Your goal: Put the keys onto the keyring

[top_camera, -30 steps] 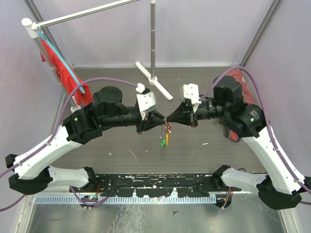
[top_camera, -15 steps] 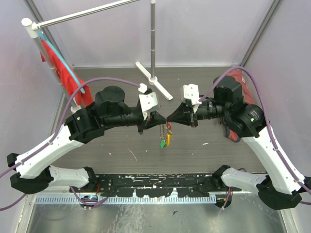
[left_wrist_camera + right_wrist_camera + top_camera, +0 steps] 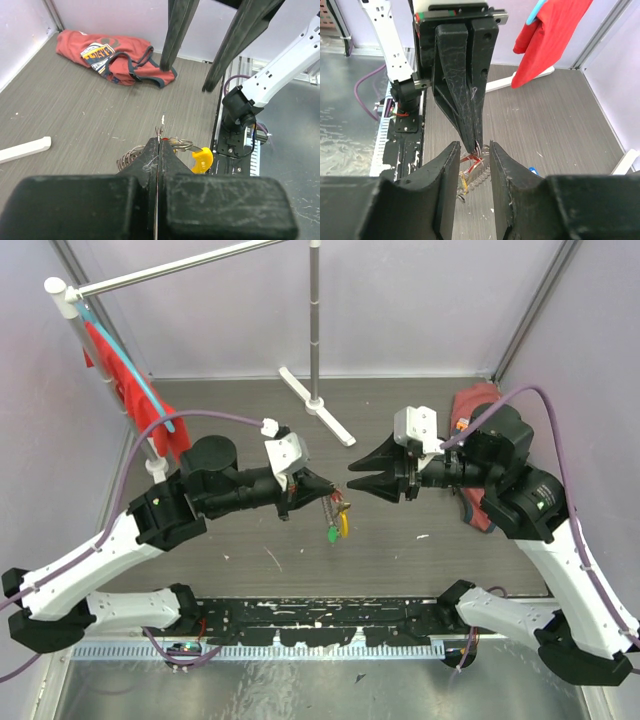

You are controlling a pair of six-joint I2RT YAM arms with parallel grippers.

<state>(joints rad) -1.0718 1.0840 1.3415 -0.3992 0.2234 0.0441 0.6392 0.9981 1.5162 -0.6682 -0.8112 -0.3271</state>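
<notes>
– Keyring [image 3: 335, 512]: where is it filed at present?
– In the air above the tabletop [image 3: 240, 540], hanging from the left fingers [image 3: 150, 161], which are pressed together on its top. Items follow, largest first.
– Proceed.
– Item one, right arm [image 3: 540, 510]: a second ago its tip met the left tip. It has since drawn back toward its own side and is now a small gap away. Item two, left arm [image 3: 165, 515]: shifted slightly to its own side, load unchanged. Item three, red shirt [image 3: 115, 50]: lying on the tabletop, not involved.
– And the right fingers [image 3: 442, 190]?
– Spread, holding nothing. The left fingers show between them in the right wrist view.
– Smaller items?
– Yellow tag [image 3: 202, 159] and green tag [image 3: 331, 535], both dangling below the grip. A small red piece [image 3: 470, 159] hangs with the chain, probably the red key. Blue key: likely the small blue object on the tabletop in the right wrist view.
– Meaning for the task?
– The release suggests a threading attempt just ended. Judged: red key likely on. Blue key outstanding.
</notes>
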